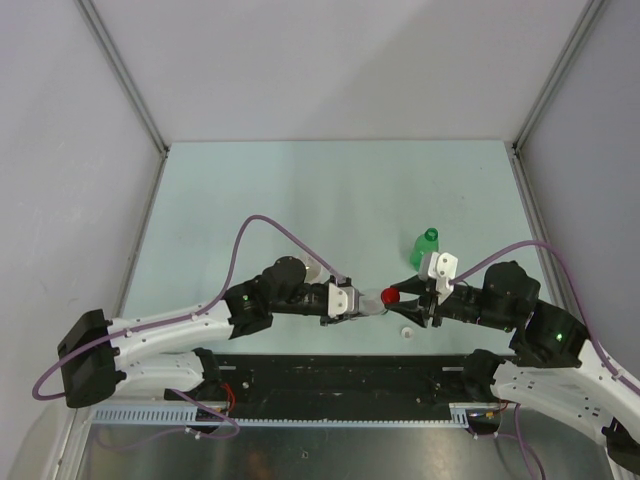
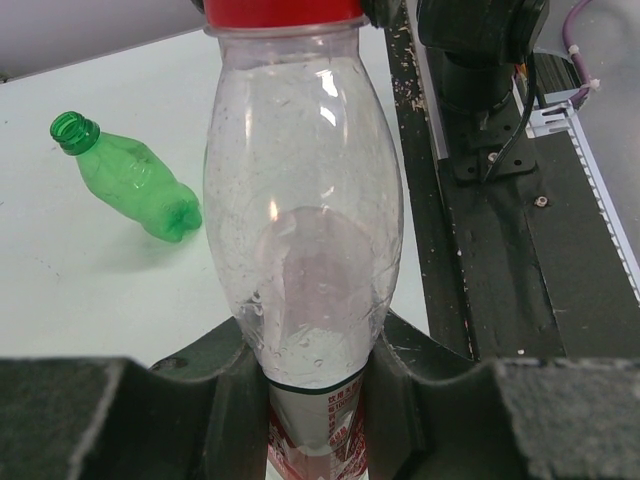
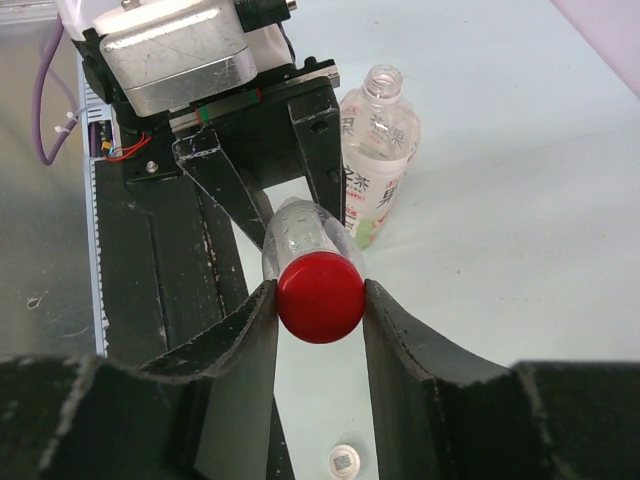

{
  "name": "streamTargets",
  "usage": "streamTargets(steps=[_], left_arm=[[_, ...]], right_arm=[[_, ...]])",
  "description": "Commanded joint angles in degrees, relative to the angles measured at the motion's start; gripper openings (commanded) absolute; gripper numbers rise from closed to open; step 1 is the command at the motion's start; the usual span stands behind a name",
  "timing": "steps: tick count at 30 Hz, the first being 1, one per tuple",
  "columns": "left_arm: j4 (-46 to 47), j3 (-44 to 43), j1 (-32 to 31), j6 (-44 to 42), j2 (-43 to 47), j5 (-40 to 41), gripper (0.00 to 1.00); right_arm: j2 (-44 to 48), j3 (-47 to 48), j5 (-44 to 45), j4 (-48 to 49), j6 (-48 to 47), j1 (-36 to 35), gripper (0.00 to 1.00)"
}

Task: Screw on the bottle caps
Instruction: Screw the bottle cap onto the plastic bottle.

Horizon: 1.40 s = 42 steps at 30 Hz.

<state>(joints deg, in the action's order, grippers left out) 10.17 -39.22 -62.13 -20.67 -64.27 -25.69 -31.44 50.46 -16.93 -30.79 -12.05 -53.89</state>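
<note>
A: Where is the red cap (image 3: pixel 320 295) sitting?
B: On the mouth of the clear bottle (image 2: pixel 300 200). The left gripper (image 2: pixel 320 375) is holding that bottle roughly upright, pointing it up at the right gripper (image 3: pixel 320 310), which is pinching the cap.

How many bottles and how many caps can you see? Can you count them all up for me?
Bottles: 3 (green bottle, small clear bottle, wide clear bottle)
Caps: 2 (red cap, white cap)
Total: 5
</note>
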Motion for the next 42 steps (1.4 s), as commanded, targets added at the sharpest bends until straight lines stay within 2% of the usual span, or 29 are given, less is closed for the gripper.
streamTargets(steps=[1,5,8,11,15,21,23,27,29,33,36,38,42], left_arm=[[2.5,-2.1,0.0,-0.7,-0.1,1.9,0.11],[2.5,-2.1,-0.1,-0.6,0.5,3.7,0.11],[2.5,-2.5,-0.1,-1.4,0.9,8.6,0.12],[2.5,-3.5,-0.1,-2.7,0.4,14.6,0.12],[2.6,-5.6,-0.2,-4.0,-1.3,17.6,0.12],[3.1,-8.9,-0.2,-3.0,-5.7,19.5,0.12],[3.2,-9.3,-0.3,-2.8,-6.6,19.5,0.12],[3.3,-9.3,-0.3,-2.6,-7.0,19.6,0.12],[3.2,-8.9,-0.3,-2.3,-6.9,19.3,0.12],[3.2,-7.7,-0.3,-1.8,-6.7,18.2,0.12],[3.2,-7.1,-0.3,-1.7,-6.2,16.3,0.11],[3.2,-6.4,-0.2,-2.3,-5.3,14.0,0.11],[2.1,-5.1,-0.3,-3.4,-3.3,8.4,0.11]], right_arm=[[-0.5,0.5,-1.3,2.6,1.6,-0.3,0.25],[-1.4,0.5,0.2,2.4,3.0,-0.3,0.05],[-2.4,0.5,4.6,3.7,8.3,-0.3,0.01],[-4.8,0.5,9.5,8.1,22.0,-0.3,0.00],[-9.2,0.5,21.3,10.4,40.2,-0.8,0.00],[-12.9,-0.2,51.4,3.8,67.7,-7.2,0.00],[-14.3,-0.3,54.9,5.0,69.6,-9.6,0.00],[-15.0,-0.3,55.2,11.8,61.5,-12.2,0.01],[-13.5,-0.3,54.0,14.2,55.5,-12.4,0.18],[-8.7,-0.3,52.9,15.4,44.3,-12.4,0.61],[-4.1,-0.3,44.4,14.6,31.1,-12.0,0.87],[-0.8,-0.3,37.1,12.7,22.1,-12.0,0.96],[4.6,-0.3,26.5,7.7,10.3,-11.9,0.99]])
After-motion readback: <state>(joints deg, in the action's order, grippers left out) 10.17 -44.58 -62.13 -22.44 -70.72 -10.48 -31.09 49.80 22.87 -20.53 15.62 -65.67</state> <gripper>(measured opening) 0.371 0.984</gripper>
